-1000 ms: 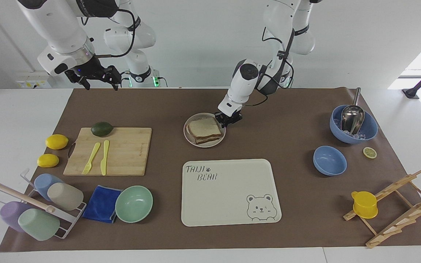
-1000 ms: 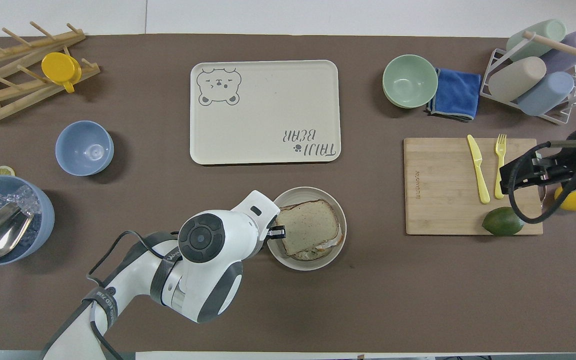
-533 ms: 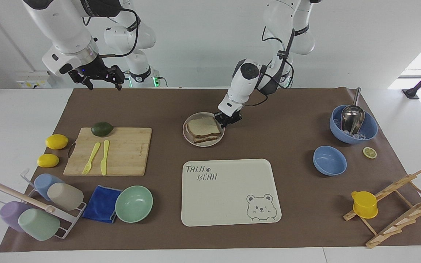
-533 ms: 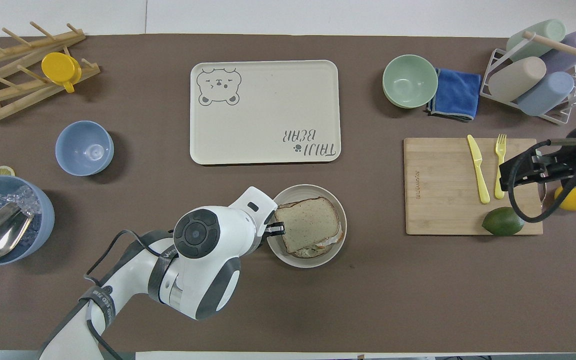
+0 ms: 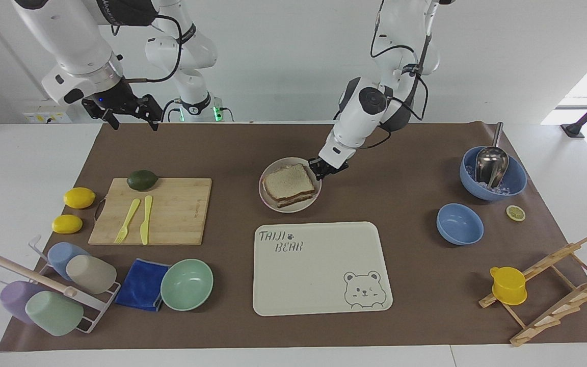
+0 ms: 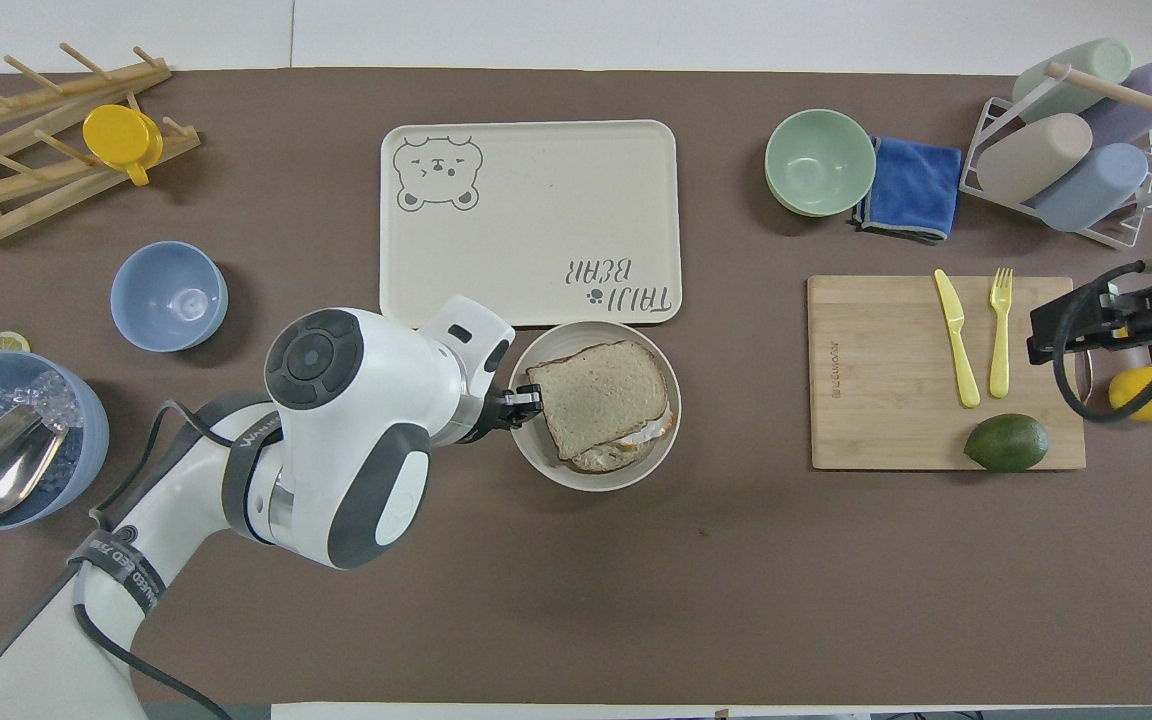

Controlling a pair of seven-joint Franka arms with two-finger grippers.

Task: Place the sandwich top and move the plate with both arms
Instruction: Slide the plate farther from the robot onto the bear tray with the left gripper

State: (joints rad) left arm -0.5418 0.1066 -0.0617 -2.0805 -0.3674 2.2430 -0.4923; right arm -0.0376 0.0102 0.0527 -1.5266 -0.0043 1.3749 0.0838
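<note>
The sandwich top [image 5: 288, 181] is a tan bread slice lying on the stacked sandwich on the plate [image 5: 289, 209]. In the overhead view the sandwich top [image 6: 598, 395] covers most of the plate [image 6: 576, 482]. My left gripper [image 5: 324, 168] is shut on the plate's rim at the end toward the left arm and seems to hold the plate a little above the table, by the tray's edge. It shows in the overhead view [image 6: 521, 403] too. My right gripper [image 5: 131, 121] [image 6: 1081, 330] is open and empty, up in the air over the cutting board's end near a lemon.
The bear-printed tray [image 5: 319, 285] lies just farther from the robots than the plate. A cutting board [image 5: 171, 214] holds an avocado, a yellow fork and a knife. A mint bowl [image 5: 186, 284], a blue cloth, a cup rack, two blue bowls [image 5: 459, 223] and a wooden rack stand around.
My left gripper has carried the plate with the sandwich away from the robots, up to the tray's edge. My right gripper has shifted slightly toward its own end of the table.
</note>
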